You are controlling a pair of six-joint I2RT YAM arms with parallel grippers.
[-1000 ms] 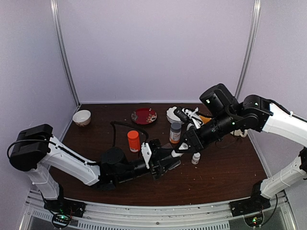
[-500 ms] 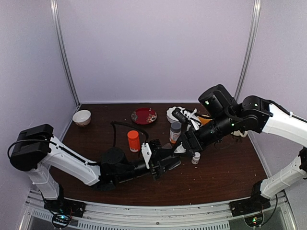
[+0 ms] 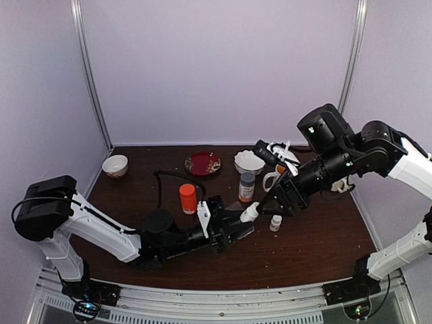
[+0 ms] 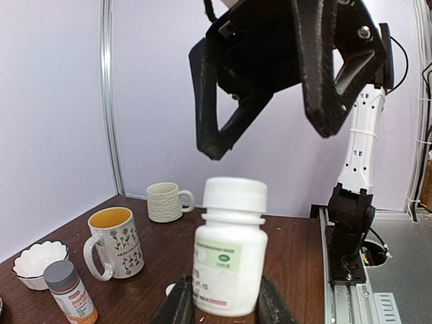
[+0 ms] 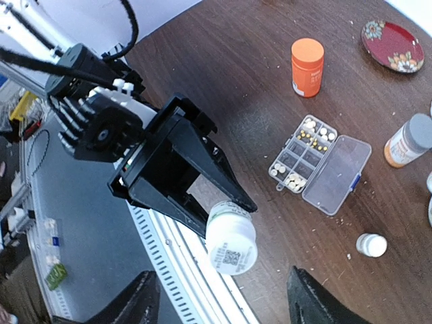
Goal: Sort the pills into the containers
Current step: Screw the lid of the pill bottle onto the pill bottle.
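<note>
My left gripper (image 4: 226, 312) is shut on the lower body of a white capped bottle (image 4: 229, 250), holding it upright above the table; this bottle (image 3: 250, 212) also shows from above. My right gripper (image 5: 223, 287) hangs open just above the cap, touching nothing, with its fingers (image 4: 214, 101) spread either side. The clear pill box (image 5: 320, 165) lies on the table with its lid open. Small pale pills (image 5: 295, 180) sit in several of its cells.
Around the box stand an orange-red bottle (image 5: 307, 66), a grey-capped bottle (image 5: 410, 140) and a small white bottle (image 5: 372, 244). A red plate (image 3: 202, 163), bowls (image 3: 115, 165) and two mugs (image 4: 115, 243) sit farther back. The table's near rail (image 5: 202, 270) lies under the held bottle.
My right gripper has opened and lifted up and to the right, away from the bottle's cap. The left gripper still holds the bottle in the same place.
</note>
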